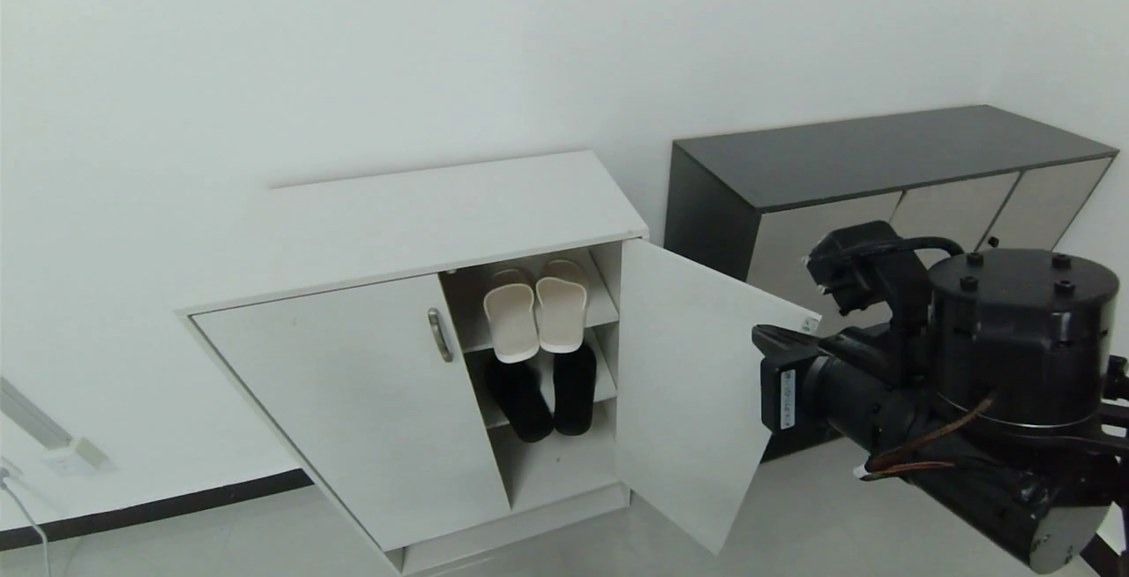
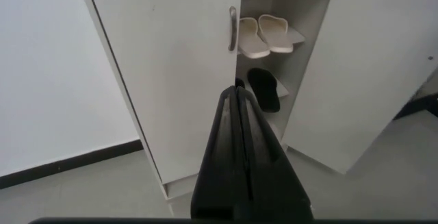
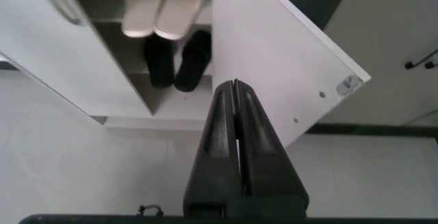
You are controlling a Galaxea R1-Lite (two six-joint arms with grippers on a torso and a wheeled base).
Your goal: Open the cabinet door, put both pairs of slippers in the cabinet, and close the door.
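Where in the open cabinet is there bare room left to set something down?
Free: the bottom compartment, bare below the black slippers, between the closed left door and the open right door; the cabinet top. Crowded: the two shelves above, one taken by the white slippers, one by the black.

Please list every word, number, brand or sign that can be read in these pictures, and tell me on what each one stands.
No text here can be read.
Narrow white label on the black right arm: it carries small marks, too small to read.
White two-door cabinet, cream slide slippers, black slippers, dark sideboard: no print visible.
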